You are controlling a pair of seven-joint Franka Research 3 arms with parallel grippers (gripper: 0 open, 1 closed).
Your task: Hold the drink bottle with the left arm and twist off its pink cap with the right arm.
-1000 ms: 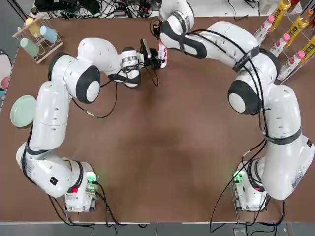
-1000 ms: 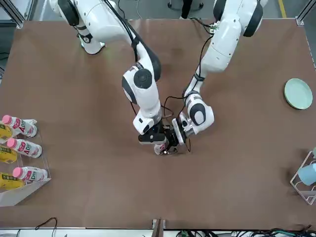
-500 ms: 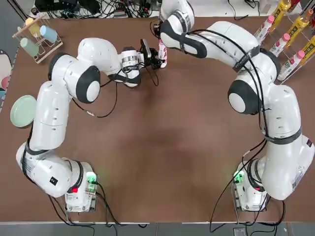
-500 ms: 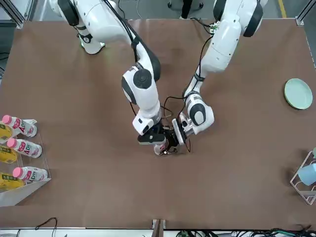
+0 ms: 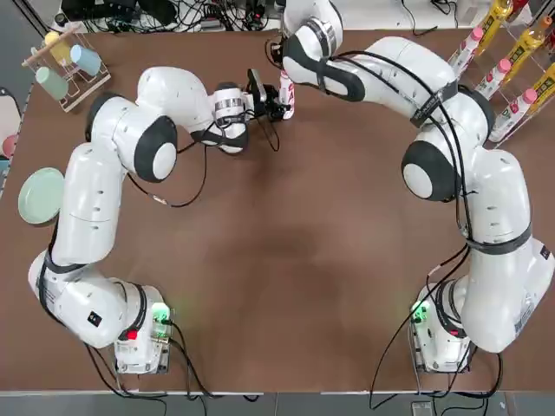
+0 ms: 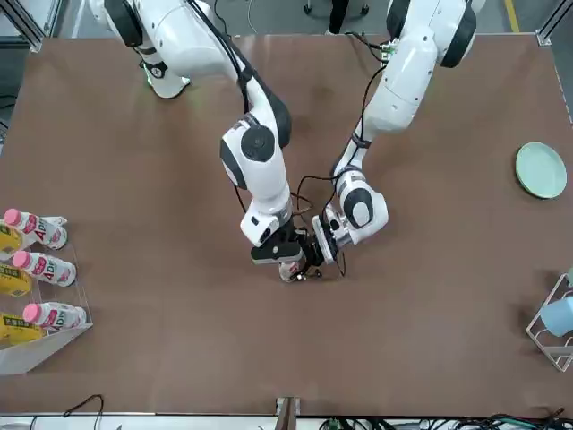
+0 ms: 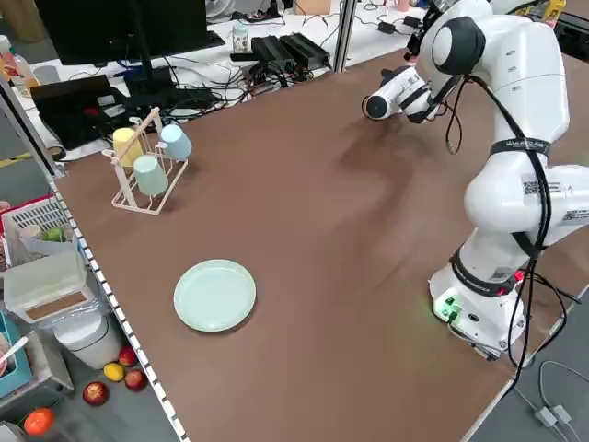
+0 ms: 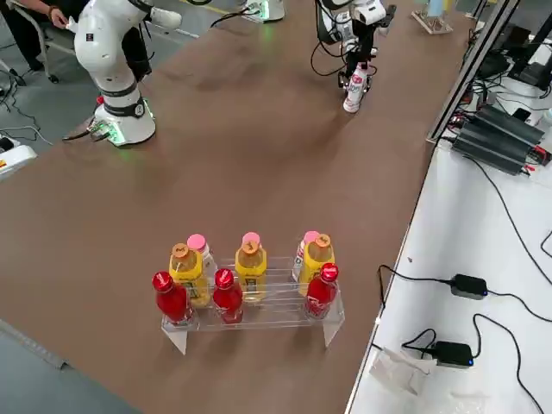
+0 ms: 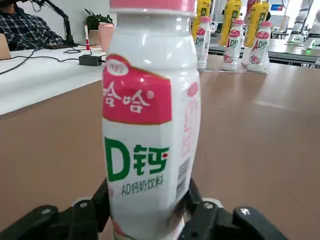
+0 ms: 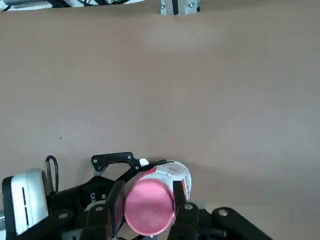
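We find the drink bottle (image 9: 150,125) standing upright on the brown tabletop (image 5: 286,260), toward its far edge from the arms' bases, with the pink cap (image 10: 149,206) on its neck. The left gripper (image 9: 145,212) comes in level from the side and is clamped on the lower part of the bottle's body, its fingers (image 9: 197,212) pressed to either side below the label. The right gripper (image 10: 147,207) hangs over the bottle from above and is closed on the pink cap, one finger on each side of it. We judge the unscrewing to be in hand, with the cap not yet off.

What worries us is the low hold. With the left gripper near the base and the twisting force at the top, the slim plastic body could turn in the fingers or lean, so that the cap would not loosen at all. The right fingers grip only a small smooth cap and may slip round it. If the cap frees suddenly, a tilted bottle could spill.

Farther out, a rack of bottles (image 8: 250,289) stands at the tabletop's right edge, and a pale green plate (image 5: 39,195) and a cup rack (image 5: 65,65) lie on its left side, all well apart from the work.
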